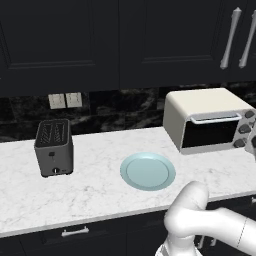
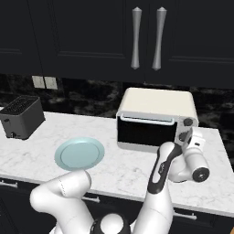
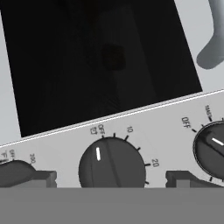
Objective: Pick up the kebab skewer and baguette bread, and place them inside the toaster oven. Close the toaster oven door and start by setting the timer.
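Counter: timer knob (image 3: 112, 168) between hand (image 3: 112, 178) fingertips.

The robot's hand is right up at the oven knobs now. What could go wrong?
1. The open hand straddles the middle knob, which points near OFF. Another knob sits close beside it, so a finger might bump or turn the wrong one.
2. The toaster oven door looks closed and the plate is bare, but the dark glass hides whether food is inside.
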